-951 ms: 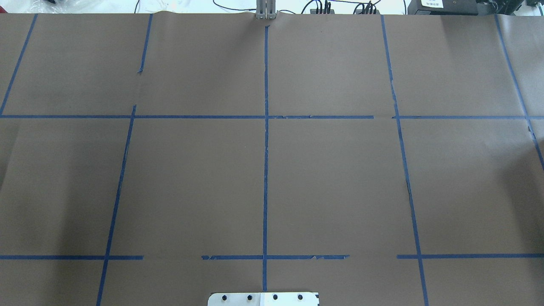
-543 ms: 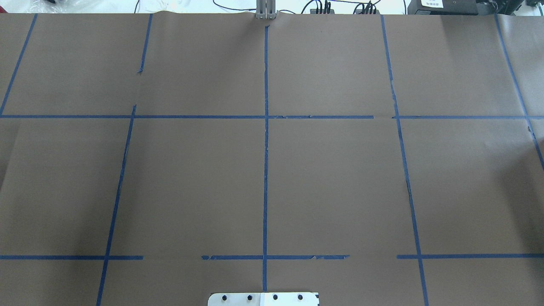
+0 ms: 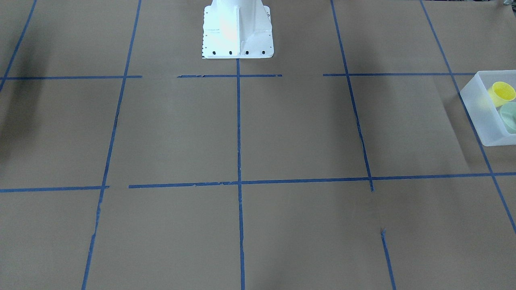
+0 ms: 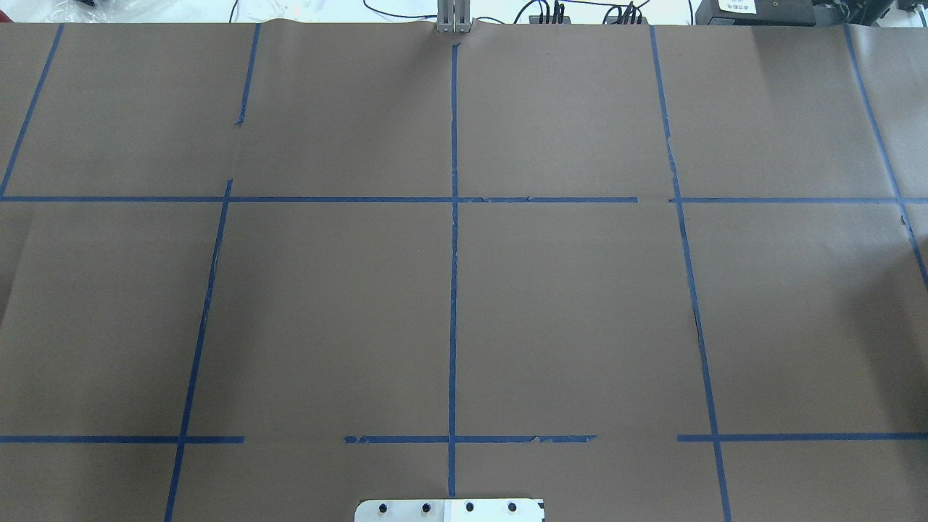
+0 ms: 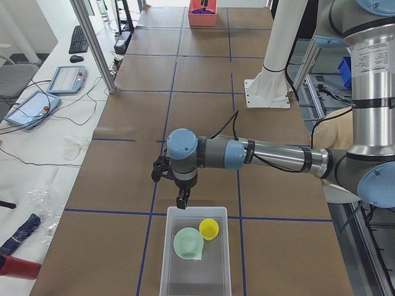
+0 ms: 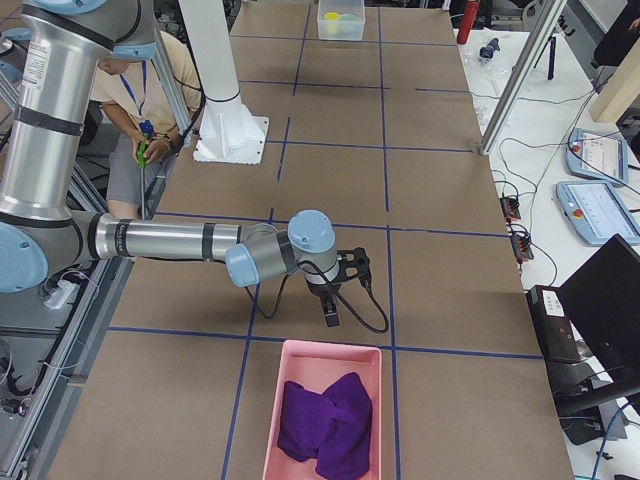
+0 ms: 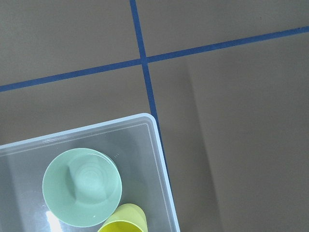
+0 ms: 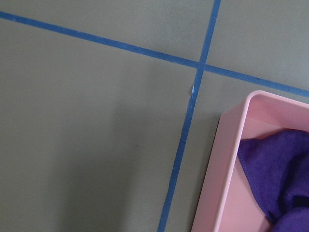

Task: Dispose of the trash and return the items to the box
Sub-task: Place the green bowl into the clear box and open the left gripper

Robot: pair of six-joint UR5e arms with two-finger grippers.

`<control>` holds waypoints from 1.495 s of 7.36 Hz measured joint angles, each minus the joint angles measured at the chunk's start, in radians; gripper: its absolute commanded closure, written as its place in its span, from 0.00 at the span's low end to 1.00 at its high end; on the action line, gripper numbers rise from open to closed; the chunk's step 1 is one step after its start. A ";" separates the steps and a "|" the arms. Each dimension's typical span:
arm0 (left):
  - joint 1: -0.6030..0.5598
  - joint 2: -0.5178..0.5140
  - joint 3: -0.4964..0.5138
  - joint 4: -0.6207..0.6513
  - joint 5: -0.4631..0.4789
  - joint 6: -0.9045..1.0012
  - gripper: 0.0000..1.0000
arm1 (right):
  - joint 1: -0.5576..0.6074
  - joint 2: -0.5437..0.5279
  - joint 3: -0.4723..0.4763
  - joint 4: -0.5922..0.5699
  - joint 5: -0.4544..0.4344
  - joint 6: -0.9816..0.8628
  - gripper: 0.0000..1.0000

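The frosted box (image 5: pixel 164 265) stands at the table's left end and holds the yellow cup (image 5: pixel 209 229) and the mint-green bowl (image 5: pixel 188 243). They show in the front view too: box (image 3: pixel 479 114), cup (image 3: pixel 502 92), bowl (image 3: pixel 510 117). The left wrist view looks down on the box's corner (image 7: pixel 161 164), the bowl (image 7: pixel 82 187) and the cup (image 7: pixel 123 220). My left gripper (image 5: pixel 182 200) hangs just outside the box's near end; I cannot tell if it is open. My right gripper (image 6: pixel 331 315) hangs by the pink tray (image 6: pixel 300 360); I cannot tell its state either.
The pink tray holds a purple cloth (image 6: pixel 325 425), which the right wrist view (image 8: pixel 280 164) also shows. The white robot base (image 3: pixel 237 30) stands at the table's middle edge. A person (image 6: pixel 140 90) sits behind the robot. Tablets and cables lie beyond the far edge.
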 measured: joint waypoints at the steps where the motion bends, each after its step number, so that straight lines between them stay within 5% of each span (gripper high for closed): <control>1: 0.000 0.004 0.019 0.004 0.000 0.001 0.00 | 0.009 -0.003 -0.003 -0.018 0.002 -0.022 0.00; 11: -0.045 0.022 0.052 -0.059 -0.005 0.120 0.00 | 0.016 -0.017 -0.035 -0.024 0.011 -0.028 0.00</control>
